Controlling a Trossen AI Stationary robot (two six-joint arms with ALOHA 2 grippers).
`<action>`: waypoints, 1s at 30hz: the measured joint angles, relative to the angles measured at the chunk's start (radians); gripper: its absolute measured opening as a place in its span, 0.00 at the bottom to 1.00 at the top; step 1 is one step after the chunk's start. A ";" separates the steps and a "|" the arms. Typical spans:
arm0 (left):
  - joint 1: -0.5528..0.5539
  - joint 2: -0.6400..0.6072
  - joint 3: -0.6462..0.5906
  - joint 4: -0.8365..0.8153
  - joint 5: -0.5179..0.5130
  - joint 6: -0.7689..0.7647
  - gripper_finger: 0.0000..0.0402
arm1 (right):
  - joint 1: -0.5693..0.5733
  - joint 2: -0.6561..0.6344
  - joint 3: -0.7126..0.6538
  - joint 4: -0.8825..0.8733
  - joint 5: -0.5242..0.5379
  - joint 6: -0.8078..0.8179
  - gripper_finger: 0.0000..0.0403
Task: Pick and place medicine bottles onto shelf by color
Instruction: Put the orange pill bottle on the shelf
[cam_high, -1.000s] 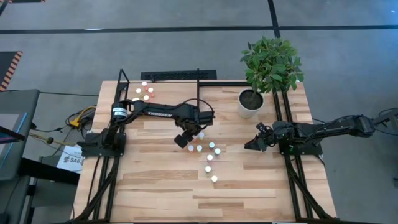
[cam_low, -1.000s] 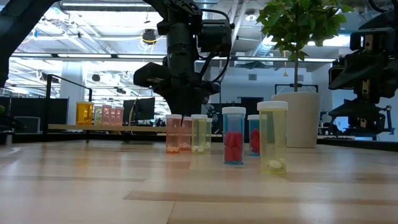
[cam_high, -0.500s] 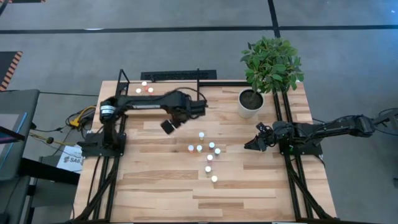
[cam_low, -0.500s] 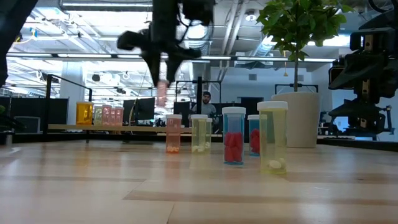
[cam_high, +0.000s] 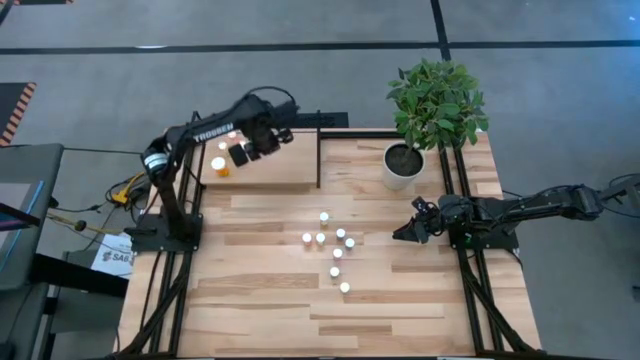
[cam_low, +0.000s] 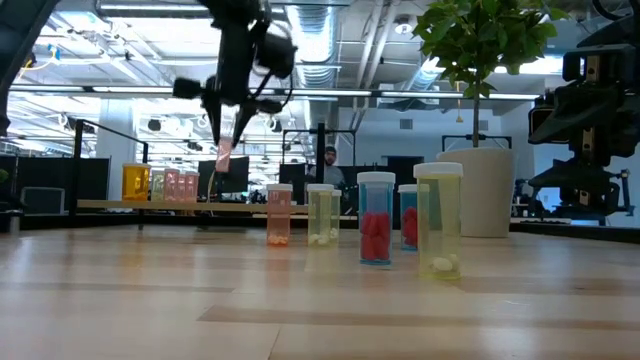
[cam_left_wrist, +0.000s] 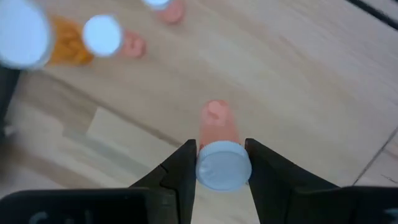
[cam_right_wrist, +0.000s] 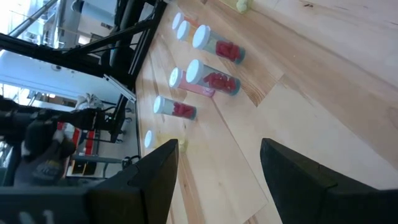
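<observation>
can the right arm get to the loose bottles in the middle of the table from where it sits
Probably yes. The right gripper rests open at the table's right side, facing the cluster of bottles, with bare wood between them. The plant pot stands off to the side, not in the way.

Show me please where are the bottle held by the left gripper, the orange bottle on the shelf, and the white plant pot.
pink bottle (cam_left_wrist: 224, 165), left wrist view, on its white cap.
orange bottle (cam_high: 219, 166), high view, on its white cap.
white plant pot (cam_high: 401, 176), high view, on its outer wall.
</observation>
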 joint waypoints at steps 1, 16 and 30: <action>0.026 0.000 -0.014 0.020 0.021 0.035 0.27 | 0.000 0.000 0.000 0.000 0.000 0.000 0.62; 0.233 0.000 -0.154 0.273 0.098 0.214 0.27 | 0.000 0.000 0.000 0.000 0.000 0.000 0.62; 0.328 0.000 -0.182 0.356 0.096 0.240 0.27 | 0.000 0.000 0.000 0.000 0.000 0.000 0.62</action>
